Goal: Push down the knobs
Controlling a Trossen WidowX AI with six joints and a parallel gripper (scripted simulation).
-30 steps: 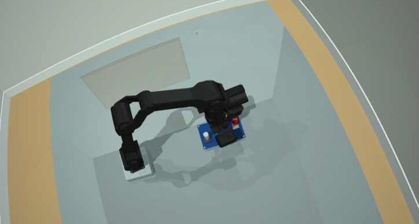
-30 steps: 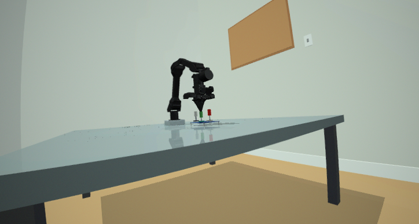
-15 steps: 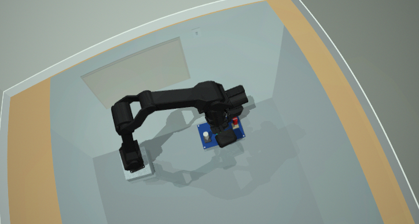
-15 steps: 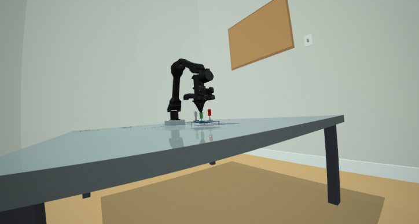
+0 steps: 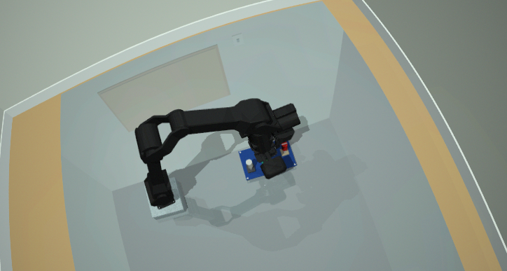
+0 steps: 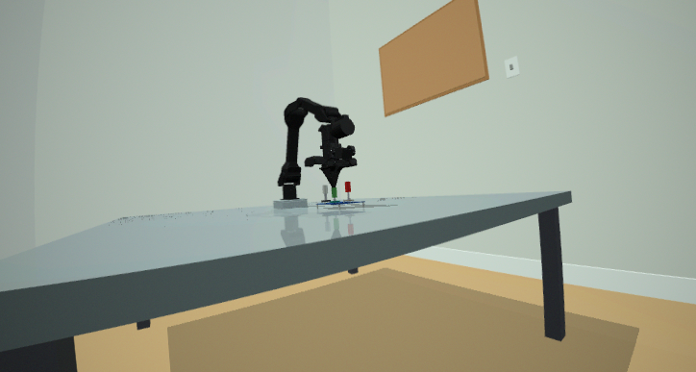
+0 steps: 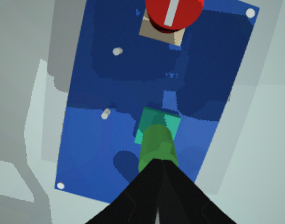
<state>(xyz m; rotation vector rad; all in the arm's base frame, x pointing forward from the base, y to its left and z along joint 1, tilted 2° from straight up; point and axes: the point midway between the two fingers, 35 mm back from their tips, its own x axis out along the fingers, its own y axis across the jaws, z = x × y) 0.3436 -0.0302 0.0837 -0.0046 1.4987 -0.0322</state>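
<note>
The blue circuit board (image 5: 242, 157) (image 6: 358, 202) (image 7: 88, 150) stands on short legs. My gripper (image 6: 334, 186) (image 7: 160, 168) is shut and empty, its tips at the top of the green knob (image 6: 334, 192) (image 7: 158, 145). That knob is above the teal potentiometer (image 7: 163, 119); in the exterior view a small gap seems to show below it. The red knob (image 5: 284, 146) (image 6: 347, 186) (image 7: 175, 10) stands high, with bare shaft showing above its tan potentiometer (image 7: 155, 33). The white knob (image 5: 248, 163) (image 6: 325, 188) also stands raised on its shaft; it is out of the wrist view.
Two small pale posts (image 7: 117, 51) (image 7: 106, 114) rise from the board beside the potentiometers. The arm's pale base block (image 5: 178, 202) (image 6: 289, 204) stands left of the board. The arm's wrist parts hide some of the board in the top view.
</note>
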